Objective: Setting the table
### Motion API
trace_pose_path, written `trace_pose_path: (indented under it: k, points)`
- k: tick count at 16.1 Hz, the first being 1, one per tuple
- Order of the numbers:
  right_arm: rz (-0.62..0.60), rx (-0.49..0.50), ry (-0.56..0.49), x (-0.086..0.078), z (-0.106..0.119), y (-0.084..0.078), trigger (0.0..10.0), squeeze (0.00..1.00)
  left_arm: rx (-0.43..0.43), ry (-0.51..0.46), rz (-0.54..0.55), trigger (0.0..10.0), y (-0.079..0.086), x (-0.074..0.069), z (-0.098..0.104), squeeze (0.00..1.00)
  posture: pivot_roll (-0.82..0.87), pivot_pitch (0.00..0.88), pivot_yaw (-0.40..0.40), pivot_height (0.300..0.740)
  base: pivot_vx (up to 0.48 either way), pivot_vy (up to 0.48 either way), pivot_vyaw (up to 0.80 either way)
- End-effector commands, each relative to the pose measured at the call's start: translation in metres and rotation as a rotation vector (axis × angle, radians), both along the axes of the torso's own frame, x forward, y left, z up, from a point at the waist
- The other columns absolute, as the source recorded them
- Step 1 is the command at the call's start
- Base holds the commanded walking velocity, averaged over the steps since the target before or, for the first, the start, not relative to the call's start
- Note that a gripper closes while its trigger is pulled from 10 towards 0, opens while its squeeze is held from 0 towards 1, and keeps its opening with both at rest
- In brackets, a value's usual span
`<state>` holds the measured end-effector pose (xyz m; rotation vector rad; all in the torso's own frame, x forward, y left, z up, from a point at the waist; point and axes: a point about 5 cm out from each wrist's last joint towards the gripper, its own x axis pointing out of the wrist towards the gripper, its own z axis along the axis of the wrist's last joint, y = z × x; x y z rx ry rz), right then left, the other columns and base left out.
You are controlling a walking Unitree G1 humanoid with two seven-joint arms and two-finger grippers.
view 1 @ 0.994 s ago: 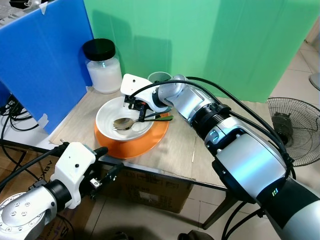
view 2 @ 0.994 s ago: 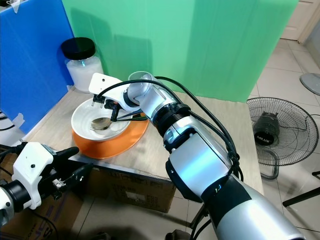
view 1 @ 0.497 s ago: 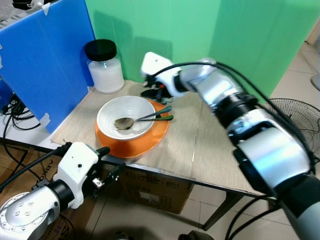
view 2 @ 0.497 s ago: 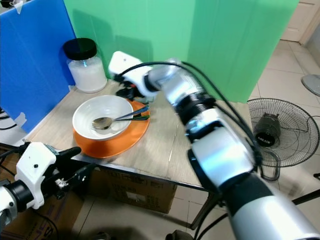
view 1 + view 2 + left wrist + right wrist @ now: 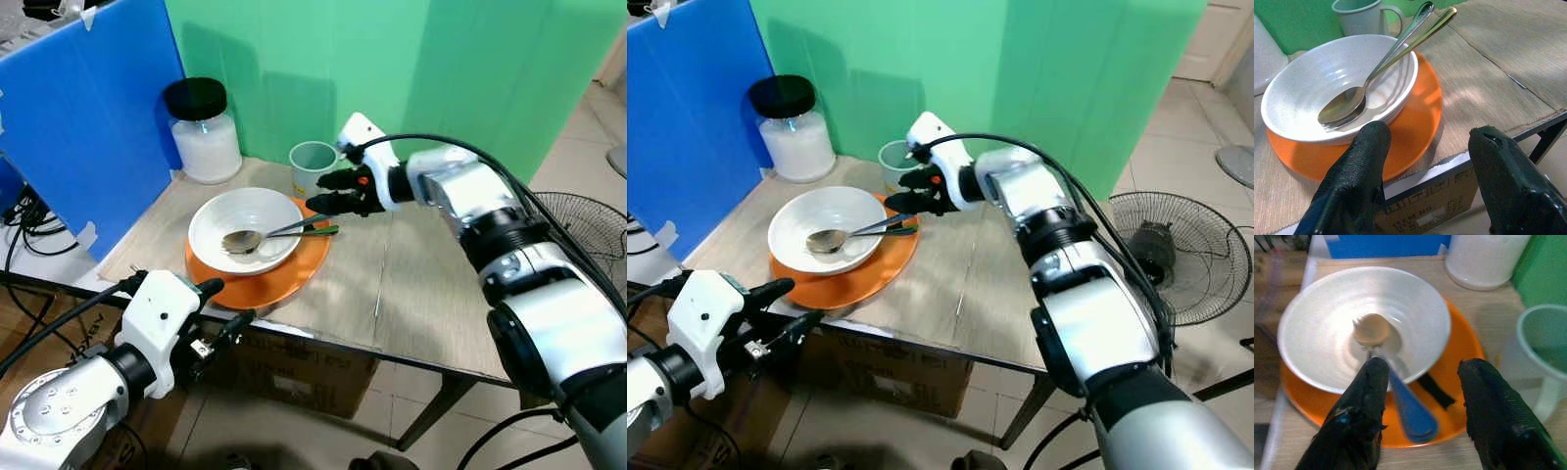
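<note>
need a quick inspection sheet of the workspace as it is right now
Surface: wooden table, seam down its top.
Job's things: white bowl on orange plate; spoon and fork lie in the bowl, handles over its rim; pale green mug behind the plate.
Clutter: black-lidded jar of white contents at the back corner.
Grippers: right gripper open, above the handles, holding nothing; left gripper open, above the table's front edge.
Cables: black cables along the right arm.
Surroundings: green screen, blue board, floor fan, cardboard box under the table.
</note>
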<state>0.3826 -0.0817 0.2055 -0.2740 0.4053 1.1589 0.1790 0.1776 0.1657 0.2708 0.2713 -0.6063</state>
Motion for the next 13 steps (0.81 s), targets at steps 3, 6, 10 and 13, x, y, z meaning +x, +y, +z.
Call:
trace_pose_path:
  k: [3,6,10,13]
  points:
    - [-0.083,0.106,0.117,-0.002,-0.005,-0.007,10.0,0.00,-0.005,0.009,0.004,10.0,0.000,0.000,-0.003,0.00,-0.02,0.025,-0.004,0.740,0.000,0.000,0.00]
    - [-0.229,0.202,0.254,-0.001,-0.015,-0.011,10.0,0.00,-0.007,0.011,0.009,10.0,0.000,0.000,-0.004,0.00,-0.02,0.022,-0.007,0.740,0.000,0.000,0.00]
    - [-0.249,0.275,0.416,-0.010,-0.025,-0.009,9.7,0.00,-0.017,0.012,0.005,10.0,-0.002,-0.001,-0.005,0.00,-0.02,0.012,-0.011,0.740,0.000,0.000,0.00]
    - [-0.265,0.287,0.469,-0.014,-0.033,-0.007,8.3,0.00,-0.015,0.012,0.005,10.0,-0.001,-0.001,-0.005,0.00,-0.02,0.005,-0.009,0.740,0.000,0.000,0.00]
